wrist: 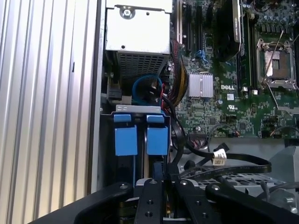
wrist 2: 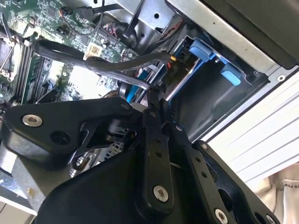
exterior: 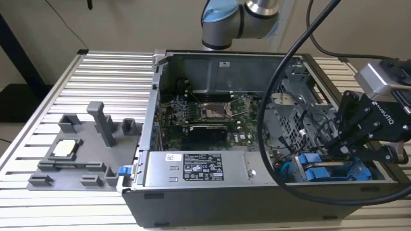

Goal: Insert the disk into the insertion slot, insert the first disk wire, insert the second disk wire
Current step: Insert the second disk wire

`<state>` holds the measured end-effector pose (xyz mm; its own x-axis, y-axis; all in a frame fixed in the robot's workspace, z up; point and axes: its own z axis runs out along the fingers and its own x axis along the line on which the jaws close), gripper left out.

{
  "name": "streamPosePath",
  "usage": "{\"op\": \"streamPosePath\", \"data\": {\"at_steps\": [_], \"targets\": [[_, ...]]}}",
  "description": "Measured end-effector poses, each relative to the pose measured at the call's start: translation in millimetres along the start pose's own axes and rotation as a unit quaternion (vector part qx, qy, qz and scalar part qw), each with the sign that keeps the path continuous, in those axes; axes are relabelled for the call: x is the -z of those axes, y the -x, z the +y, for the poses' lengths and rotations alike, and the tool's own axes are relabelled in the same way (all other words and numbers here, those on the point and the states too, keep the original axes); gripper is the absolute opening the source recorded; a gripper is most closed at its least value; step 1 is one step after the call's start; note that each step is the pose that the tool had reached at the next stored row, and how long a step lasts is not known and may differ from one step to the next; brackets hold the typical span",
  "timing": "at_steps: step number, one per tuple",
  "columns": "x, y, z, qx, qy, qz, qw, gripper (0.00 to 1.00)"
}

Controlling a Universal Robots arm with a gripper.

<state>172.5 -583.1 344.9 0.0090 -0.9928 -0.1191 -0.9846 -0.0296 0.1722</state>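
The disk point(wrist: 156, 140) already sits in the slot point(wrist: 140, 109), beside an empty slot, at the case point(exterior: 257, 202) corner on the exterior view's right. The gripper point(wrist 2: 156, 100) is down at its rear end, fingers point(wrist 2: 153, 121) clenched on a black wire point(wrist 2: 93, 63). It seems the plug is not yet seated, so wiring remains.

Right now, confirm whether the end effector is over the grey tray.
No, the end effector is inside the computer case, at the blue-framed drive bay.
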Motion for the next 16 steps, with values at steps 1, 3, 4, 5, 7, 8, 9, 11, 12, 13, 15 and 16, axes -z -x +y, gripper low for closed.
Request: {"op": "streamPosePath", "data": {"at_steps": [1, 3, 4, 5, 7, 8, 9, 11, 12, 13, 15, 16], "targets": [[-0.5, -0.1, -0.1, 0.0, -0.0001, -0.0001, 1.0, 0.16], [-1.4, -0.2, -0.2, -0.001, -0.0003, -0.0002, 1.0, 0.16], [-1.8, -0.2, -0.3, -0.001, -0.0004, -0.0002, 1.0, 0.16], [-2.2, -0.3, -0.4, -0.001, -0.0005, -0.0002, 1.0, 0.16], [-3.0, -0.4, -0.5, -0.001, -0.0005, -0.0002, 1.0, 0.16], [-3.4, -0.4, -0.6, -0.001, -0.0006, -0.0002, 1.0, 0.16], [-3.7, -0.4, -0.6, -0.001, -0.0006, -0.0003, 1.0, 0.16], [-4.3, -0.5, -0.8, -0.002, -0.0006, -0.0003, 1.0, 0.16], [-4.5, -0.6, -0.8, -0.002, -0.0006, -0.0005, 1.0, 0.16], [-4.7, -0.6, -1.0, -0.002, -0.0006, -0.0007, 1.0, 0.16], [-5.1, -0.6, -1.5, -0.001, -0.0006, -0.0011, 1.0, 0.16], [-5.2, -0.6, -1.7, -0.001, -0.0006, -0.0013, 1.0, 0.16]]}}
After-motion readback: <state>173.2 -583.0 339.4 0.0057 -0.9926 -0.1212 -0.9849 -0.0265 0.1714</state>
